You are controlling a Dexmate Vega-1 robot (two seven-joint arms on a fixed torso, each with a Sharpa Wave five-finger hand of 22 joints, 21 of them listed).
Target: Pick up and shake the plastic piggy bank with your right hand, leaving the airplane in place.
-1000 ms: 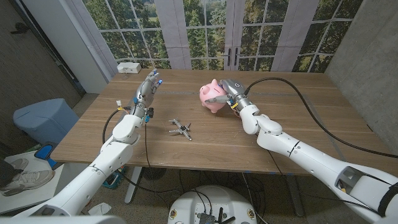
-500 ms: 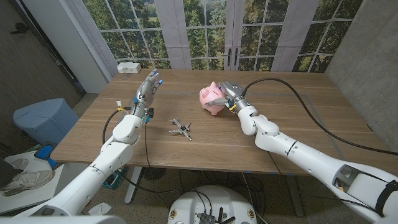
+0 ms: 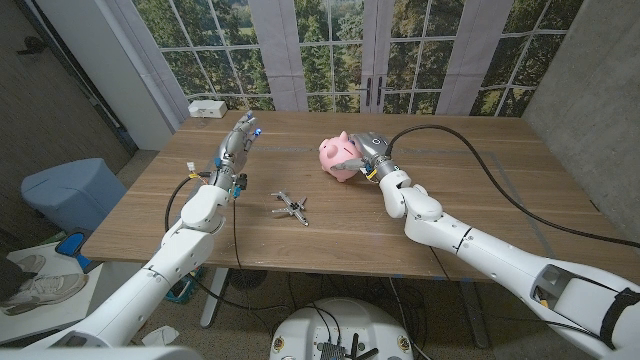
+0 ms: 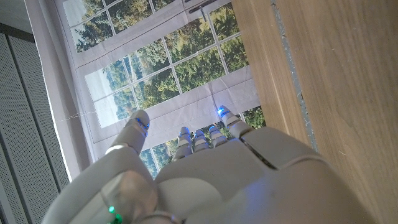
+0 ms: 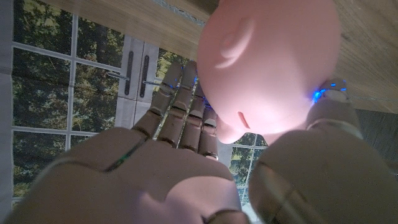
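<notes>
The pink plastic piggy bank (image 3: 338, 157) rests on the table's far middle, gripped from its right side by my right hand (image 3: 367, 152). In the right wrist view the pig (image 5: 273, 62) sits between the fingers (image 5: 186, 112) and the thumb (image 5: 323, 118). The small grey airplane (image 3: 290, 207) lies on the wood in front of the pig, toward the left. My left hand (image 3: 238, 137) is held above the table's left part, fingers apart and holding nothing; its palm (image 4: 205, 174) is seen in the left wrist view.
A white box (image 3: 209, 108) sits at the table's far left corner. A thick black cable (image 3: 470, 140) runs across the right side of the wooden table (image 3: 480, 200). A blue bin (image 3: 70, 195) stands on the floor to the left.
My right hand has moved slightly down, with the forearm shifting left. The airplane and my left hand have not moved.
</notes>
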